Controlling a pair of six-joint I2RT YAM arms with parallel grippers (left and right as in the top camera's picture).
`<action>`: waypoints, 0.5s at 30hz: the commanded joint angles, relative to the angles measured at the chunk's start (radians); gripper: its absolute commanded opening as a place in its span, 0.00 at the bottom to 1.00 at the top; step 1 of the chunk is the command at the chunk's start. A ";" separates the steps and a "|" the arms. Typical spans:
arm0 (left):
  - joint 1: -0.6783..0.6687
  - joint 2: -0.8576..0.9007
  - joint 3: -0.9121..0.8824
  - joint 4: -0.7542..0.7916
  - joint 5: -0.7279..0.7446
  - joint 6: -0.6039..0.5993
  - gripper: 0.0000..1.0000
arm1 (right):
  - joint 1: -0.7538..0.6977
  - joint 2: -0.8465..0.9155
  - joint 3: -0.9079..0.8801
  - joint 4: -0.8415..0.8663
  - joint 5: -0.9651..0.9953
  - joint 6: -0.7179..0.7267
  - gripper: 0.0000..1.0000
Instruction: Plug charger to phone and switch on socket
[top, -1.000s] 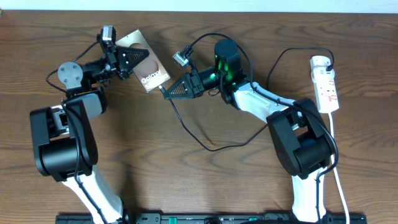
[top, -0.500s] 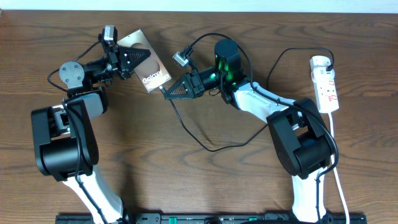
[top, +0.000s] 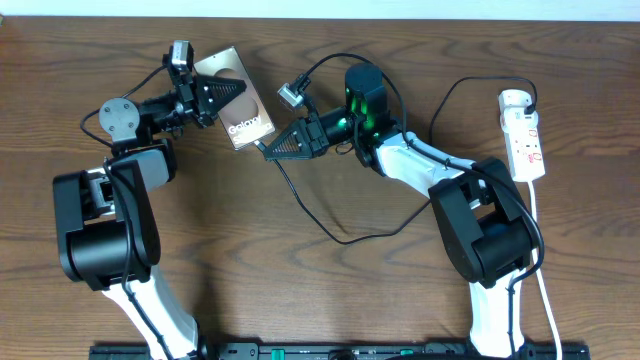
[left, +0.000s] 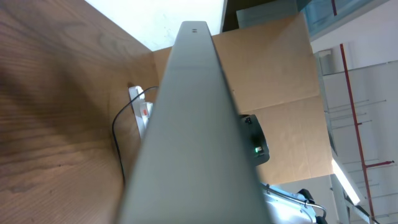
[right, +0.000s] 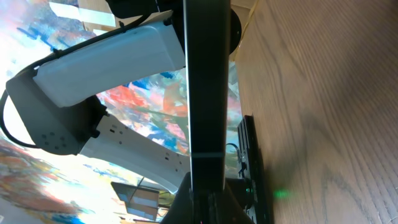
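The bronze-brown phone (top: 240, 105) with white "Galaxy" lettering is held above the table at the back left by my left gripper (top: 222, 90), which is shut on it. In the left wrist view its grey edge (left: 193, 124) fills the middle. My right gripper (top: 266, 148) is shut on the charger's black plug tip, right at the phone's lower end. In the right wrist view a dark bar rises from the fingers (right: 208, 196); I cannot tell whether the plug is seated. The black cable (top: 345, 238) loops to the white adapter (top: 514, 99) on the socket strip (top: 527, 145).
The strip's white cord (top: 540, 250) runs down the right side toward the front edge. The black cable loop lies across the middle of the wooden table. The strip also shows far off in the left wrist view (left: 142, 111).
My left gripper and the phone have shifted slightly right. The right gripper and the cable have stayed put.
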 joint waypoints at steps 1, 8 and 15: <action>-0.029 -0.019 0.017 0.019 0.061 0.016 0.07 | 0.005 0.001 0.013 0.007 0.117 -0.021 0.01; -0.029 -0.019 0.017 0.016 0.005 0.016 0.07 | 0.005 0.001 0.013 0.007 0.145 -0.013 0.01; -0.029 -0.019 0.017 0.016 -0.056 -0.014 0.07 | 0.005 0.001 0.013 0.007 0.189 -0.001 0.01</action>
